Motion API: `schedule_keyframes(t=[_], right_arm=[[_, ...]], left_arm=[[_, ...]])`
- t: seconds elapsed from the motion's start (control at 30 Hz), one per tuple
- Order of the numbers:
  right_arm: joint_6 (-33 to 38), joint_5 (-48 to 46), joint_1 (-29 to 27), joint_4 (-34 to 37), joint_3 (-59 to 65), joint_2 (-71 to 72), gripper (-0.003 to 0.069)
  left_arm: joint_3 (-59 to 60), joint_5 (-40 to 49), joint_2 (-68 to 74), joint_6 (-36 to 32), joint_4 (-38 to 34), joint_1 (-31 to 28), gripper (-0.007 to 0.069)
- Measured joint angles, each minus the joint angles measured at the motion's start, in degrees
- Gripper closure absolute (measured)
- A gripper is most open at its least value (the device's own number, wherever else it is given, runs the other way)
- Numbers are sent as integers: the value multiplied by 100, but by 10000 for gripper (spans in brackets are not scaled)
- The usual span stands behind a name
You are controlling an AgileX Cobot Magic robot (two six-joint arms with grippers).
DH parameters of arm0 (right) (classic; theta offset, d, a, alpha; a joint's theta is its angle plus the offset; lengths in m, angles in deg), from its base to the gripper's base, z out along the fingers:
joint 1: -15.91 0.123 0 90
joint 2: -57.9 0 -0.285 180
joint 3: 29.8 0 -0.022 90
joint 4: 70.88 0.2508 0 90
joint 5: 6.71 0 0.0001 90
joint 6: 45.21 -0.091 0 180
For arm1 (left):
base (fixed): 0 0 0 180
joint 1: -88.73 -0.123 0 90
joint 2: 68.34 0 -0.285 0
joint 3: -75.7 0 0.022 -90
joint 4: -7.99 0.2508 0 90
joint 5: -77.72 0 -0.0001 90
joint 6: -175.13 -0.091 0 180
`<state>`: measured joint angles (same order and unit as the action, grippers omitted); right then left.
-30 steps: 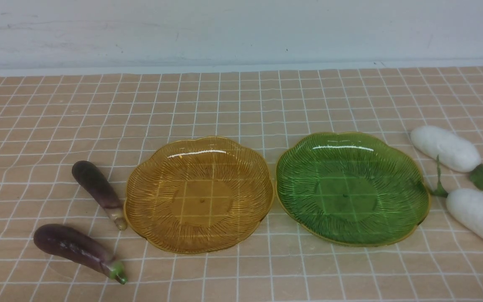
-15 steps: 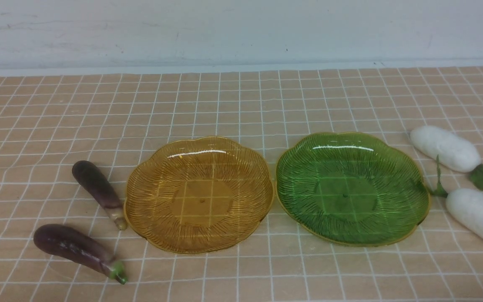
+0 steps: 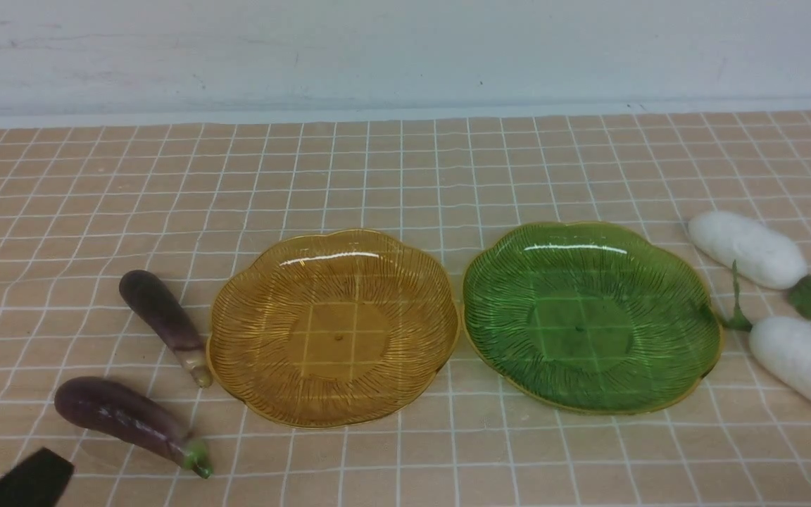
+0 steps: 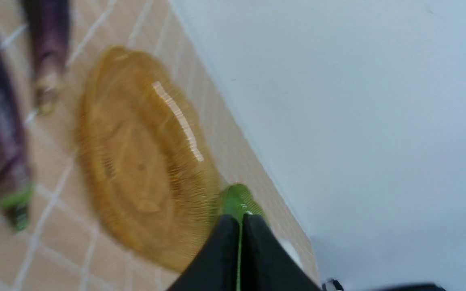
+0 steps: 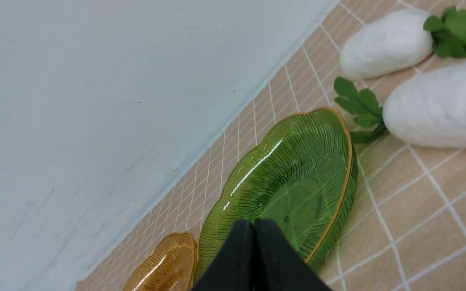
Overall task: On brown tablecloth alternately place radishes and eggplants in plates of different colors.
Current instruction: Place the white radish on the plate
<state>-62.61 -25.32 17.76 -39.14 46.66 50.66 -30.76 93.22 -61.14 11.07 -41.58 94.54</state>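
The left gripper (image 3: 38, 473), shut and empty, has just entered our front view near the eggplants (image 3: 120, 417), both on the cloth (image 3: 405, 176) left of the amber plate (image 3: 231, 384), so we judge the first pick begins.

the brown tablecloth (image 3: 405, 176) is light tan, crossed by thin white lines into a grid of small squares. the amber-yellow plate (image 3: 272, 331) and the green plate (image 3: 631, 296) are translucent, ribbed with fine radiating lines and edged in gold, and the grid shows through their centres. the far eggplant (image 3: 159, 313) is dark purple with a pale beige stem end; the near eggplant (image 3: 113, 415) is dark purple with a green cap. the far radish (image 3: 747, 248) and near radish (image 3: 807, 362) are white with green leaves. the left gripper (image 4: 239, 226) and right gripper (image 5: 254, 230) are black. the wall (image 3: 405, 49) is pale grey-white.
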Motion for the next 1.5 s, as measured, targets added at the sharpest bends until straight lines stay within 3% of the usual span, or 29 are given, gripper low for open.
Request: schedule_keyframes(t=[0.07, 0.1, 0.17, 0.23, 0.27, 0.4, 0.47, 0.63, 0.77, 1.0, 1.1, 1.3, 1.5], right_arm=[[393, -47, 0, -38, -311, 0, 667], [1013, -144, 0, -151, -927, -84, 667], [1271, -253, 0, -258, -1226, -193, 667], [1704, -772, 0, -490, -1782, -578, 667], [1868, -1383, 0, -716, -2220, -990, 667], [1642, -3514, 0, -1350, -2784, -2793, 667], [1459, -3701, 0, -1582, -2904, -3672, 667], [1364, -3265, 0, -2516, -3565, -5301, 631], [1365, -3081, 0, -3334, -4305, -6675, 493], [1365, -2727, 0, -4234, -5355, -8729, 41], [1365, -2553, 0, -4618, -5516, -9297, -21], [1365, -2344, 0, -5234, -5562, -10081, -24], [1028, -2383, 0, -5460, -5619, -10382, 160]], left_arm=[[-317, 124, 104, -350, 6, 0, 627], [-744, 355, 339, -725, 88, 2, 627], [-989, 542, 587, -901, 149, 7, 627], [-1352, 997, 1175, -1093, 285, 7, 627], [-1645, 1663, 1992, -1265, 489, 7, 627], [-2030, 2875, 3599, -1666, 948, 7, 627], [-2332, 3292, 4493, -1874, 1243, 7, 627], [-2745, 3352, 5536, -2333, 1530, 7, 617], [-2821, 3270, 5632, -2567, 1571, 7, 575], [-2823, 3117, 5632, -2607, 1578, 7, 454], [-2823, 3048, 5632, -2607, 1578, 7, 416], [-2823, 3040, 5632, -2607, 1578, 7, 396], [-2823, 3027, 5632, -2607, 1578, 7, 396]])
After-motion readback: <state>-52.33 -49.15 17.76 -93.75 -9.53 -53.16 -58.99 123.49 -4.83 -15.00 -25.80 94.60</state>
